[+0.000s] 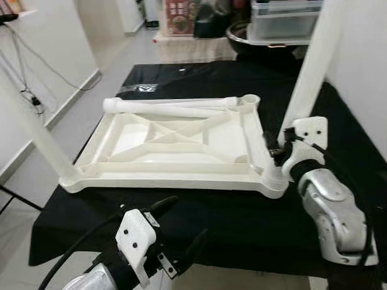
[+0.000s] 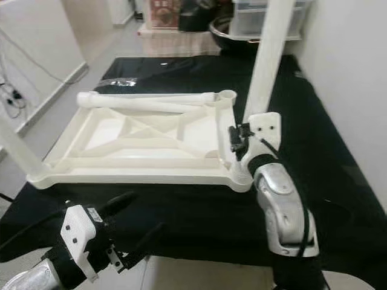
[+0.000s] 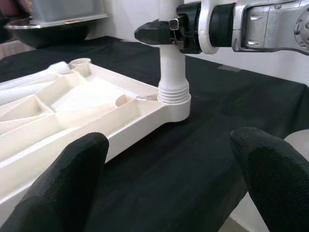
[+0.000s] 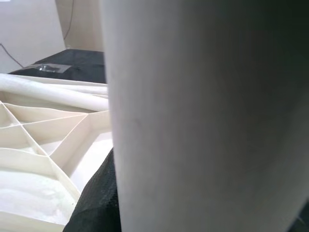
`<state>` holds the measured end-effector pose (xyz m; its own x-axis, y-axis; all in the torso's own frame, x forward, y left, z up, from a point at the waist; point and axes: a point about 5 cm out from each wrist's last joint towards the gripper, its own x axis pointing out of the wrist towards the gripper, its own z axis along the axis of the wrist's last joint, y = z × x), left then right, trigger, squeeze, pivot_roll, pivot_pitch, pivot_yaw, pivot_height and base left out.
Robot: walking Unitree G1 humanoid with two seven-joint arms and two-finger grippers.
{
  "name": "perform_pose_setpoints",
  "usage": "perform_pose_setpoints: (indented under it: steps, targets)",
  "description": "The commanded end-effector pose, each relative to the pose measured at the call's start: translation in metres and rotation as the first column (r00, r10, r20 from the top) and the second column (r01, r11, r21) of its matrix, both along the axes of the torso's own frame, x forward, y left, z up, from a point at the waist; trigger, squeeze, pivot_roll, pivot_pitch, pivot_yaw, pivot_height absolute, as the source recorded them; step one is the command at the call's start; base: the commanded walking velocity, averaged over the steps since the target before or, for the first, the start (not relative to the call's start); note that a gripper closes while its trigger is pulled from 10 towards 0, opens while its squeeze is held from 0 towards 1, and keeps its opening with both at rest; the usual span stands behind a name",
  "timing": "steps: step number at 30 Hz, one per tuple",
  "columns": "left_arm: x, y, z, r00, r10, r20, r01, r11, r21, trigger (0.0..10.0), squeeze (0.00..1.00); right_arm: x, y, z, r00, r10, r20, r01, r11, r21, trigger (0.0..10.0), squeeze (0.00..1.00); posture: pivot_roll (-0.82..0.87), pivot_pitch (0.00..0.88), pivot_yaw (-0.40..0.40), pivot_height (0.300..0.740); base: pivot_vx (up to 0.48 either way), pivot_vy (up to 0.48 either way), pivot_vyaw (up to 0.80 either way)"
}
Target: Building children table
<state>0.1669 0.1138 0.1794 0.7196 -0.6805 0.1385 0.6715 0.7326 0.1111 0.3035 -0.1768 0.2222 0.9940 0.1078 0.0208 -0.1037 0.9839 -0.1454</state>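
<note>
A white children's table top point(image 1: 181, 178) lies upside down on a black-covered table point(image 1: 242, 223). One white leg point(image 1: 311, 66) stands upright in its near right corner socket point(image 3: 173, 99). My right gripper point(image 1: 279, 151) is shut on this leg just above the socket, and the leg point(image 4: 203, 116) shows very close in the right wrist view. A second leg point(image 1: 36, 136) stands in the near left corner. Loose legs point(image 1: 169, 107) lie along the far edge beside an open corner socket point(image 1: 251, 99). My left gripper point(image 1: 187, 216) hovers open at the table's near edge, holding nothing.
A clear plastic bag point(image 1: 139, 89) lies on the cloth behind the table top. A black pan point(image 1: 242, 36) and storage boxes point(image 1: 284, 18) stand at the back. A white wall is on the right. Cables point(image 1: 27, 90) hang on the left wall above the floor.
</note>
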Motion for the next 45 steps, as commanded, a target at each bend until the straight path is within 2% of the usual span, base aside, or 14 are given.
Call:
perform_pose_setpoints:
  steps: [1,2,3,10,12,18,22,25,26,27,28,43,44,45]
  targets:
    - [0.001,0.001,-0.005,0.999,0.01,-0.03,-0.01,1.0,0.002,10.0,0.0,0.002,0.021,-0.002,0.991,0.13,-0.03,-0.13,0.991,-0.006,10.0,0.09,0.06,0.132,-0.009,0.74,0.0,0.0,0.0]
    - [0.001,0.001,-0.005,0.999,0.01,-0.03,-0.01,1.0,0.002,10.0,0.0,0.002,0.021,-0.002,0.991,0.13,-0.03,-0.13,0.991,-0.006,10.0,0.09,0.06,0.132,-0.009,0.74,0.0,0.0,0.0]
    - [0.001,0.001,-0.005,0.999,0.011,-0.03,-0.011,1.0,0.0,10.0,0.0,0.003,0.023,0.003,0.985,0.174,-0.01,-0.174,0.985,0.019,10.0,1.0,0.06,0.135,-0.01,0.74,0.0,0.0,0.0]
    - [0.002,-0.001,-0.004,0.999,0.017,-0.029,-0.017,1.0,-0.005,10.0,0.0,0.003,0.017,0.03,0.902,0.417,0.113,-0.421,0.907,0.018,10.0,1.0,0.06,0.145,-0.009,0.74,0.0,0.0,0.0]
    - [0.001,0.0,-0.004,0.999,0.023,-0.03,-0.023,1.0,-0.008,10.0,0.0,-0.001,0.005,0.036,0.829,0.55,0.106,-0.554,0.832,0.018,10.0,0.0,0.06,0.152,-0.012,0.74,0.0,0.0,0.0]
    - [0.002,0.0,-0.004,0.999,0.034,-0.034,-0.034,0.999,-0.014,10.0,0.0,-0.013,-0.017,0.029,0.631,0.775,-0.032,-0.776,0.631,-0.017,10.0,0.0,0.07,0.156,-0.013,0.74,0.0,0.0,0.0]
    - [0.003,0.0,-0.004,0.999,0.038,-0.034,-0.038,0.999,-0.016,10.0,0.0,-0.014,-0.021,0.021,0.597,0.798,-0.083,-0.802,0.597,-0.026,10.0,0.0,0.07,0.161,-0.01,0.74,0.0,0.0,0.0]
    - [0.004,0.002,-0.003,0.999,0.043,-0.031,-0.044,0.999,-0.017,10.0,0.0,-0.007,-0.024,0.012,0.616,0.783,-0.088,-0.785,0.619,0.017,10.0,0.0,0.07,0.162,-0.009,0.74,0.0,0.0,0.0]
    - [0.004,0.002,-0.003,0.999,0.045,-0.031,-0.045,0.999,-0.017,10.0,0.0,-0.004,-0.024,0.006,0.61,0.787,-0.092,-0.789,0.614,0.027,2.2,0.0,0.08,0.163,-0.011,0.74,0.0,0.0,0.0]
    - [0.004,0.002,-0.003,0.999,0.045,-0.031,-0.045,0.999,-0.017,10.0,0.0,-0.004,-0.024,0.006,0.61,0.787,-0.092,-0.789,0.614,0.027,2.2,0.0,0.08,0.163,-0.011,0.74,0.0,0.0,0.0]
    - [0.004,0.003,-0.003,0.998,0.045,-0.032,-0.045,0.999,-0.015,10.0,0.0,-0.004,-0.022,0.001,0.601,0.794,-0.09,-0.794,0.606,0.053,0.0,0.0,0.08,0.164,-0.01,0.74,0.0,0.0,0.0]
    - [0.003,0.004,-0.005,0.998,0.046,-0.039,-0.047,0.999,-0.012,10.0,0.0,-0.03,-0.024,-0.038,0.679,0.722,-0.136,-0.707,0.692,0.146,0.0,0.0,0.06,0.163,-0.008,0.74,0.0,0.0,0.0]
    - [0.003,0.004,-0.005,0.998,0.046,-0.039,-0.047,0.999,-0.012,10.0,0.0,-0.03,-0.022,-0.046,0.75,0.64,-0.167,-0.625,0.769,0.134,0.0,0.0,0.06,0.163,-0.01,0.74,0.0,0.0,0.0]
    - [0.004,0.005,-0.005,0.998,0.047,-0.04,-0.047,0.999,-0.011,10.0,0.0,-0.018,-0.032,-0.056,0.943,0.249,-0.222,-0.258,0.966,-0.012,0.0,0.0,0.06,0.163,-0.006,0.74,0.0,0.0,0.0]
